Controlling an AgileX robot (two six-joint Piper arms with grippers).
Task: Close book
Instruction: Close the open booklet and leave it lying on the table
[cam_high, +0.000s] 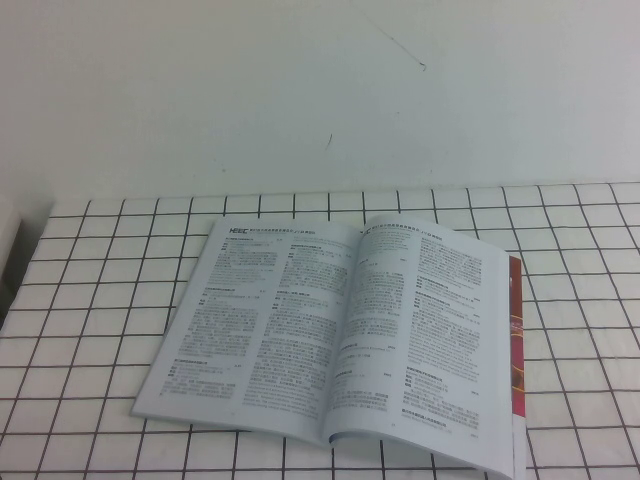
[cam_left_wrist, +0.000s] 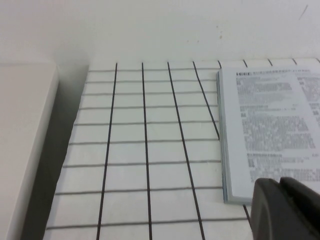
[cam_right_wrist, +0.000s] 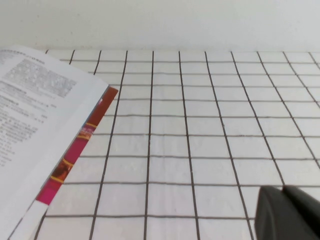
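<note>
A book (cam_high: 340, 335) lies open and flat on the checked tablecloth, its pages full of small print and a red cover edge (cam_high: 516, 340) showing along its right side. Neither arm appears in the high view. In the left wrist view my left gripper (cam_left_wrist: 282, 207) hangs shut just over the near left corner of the book (cam_left_wrist: 270, 125), holding nothing. In the right wrist view my right gripper (cam_right_wrist: 285, 212) is shut and empty above bare cloth, well to the right of the book (cam_right_wrist: 40, 115) and its red cover edge (cam_right_wrist: 75, 150).
The white cloth with a black grid (cam_high: 90, 300) covers the table up to a plain white wall (cam_high: 300, 90). A white box-like surface (cam_left_wrist: 22, 140) stands beyond the cloth's left edge.
</note>
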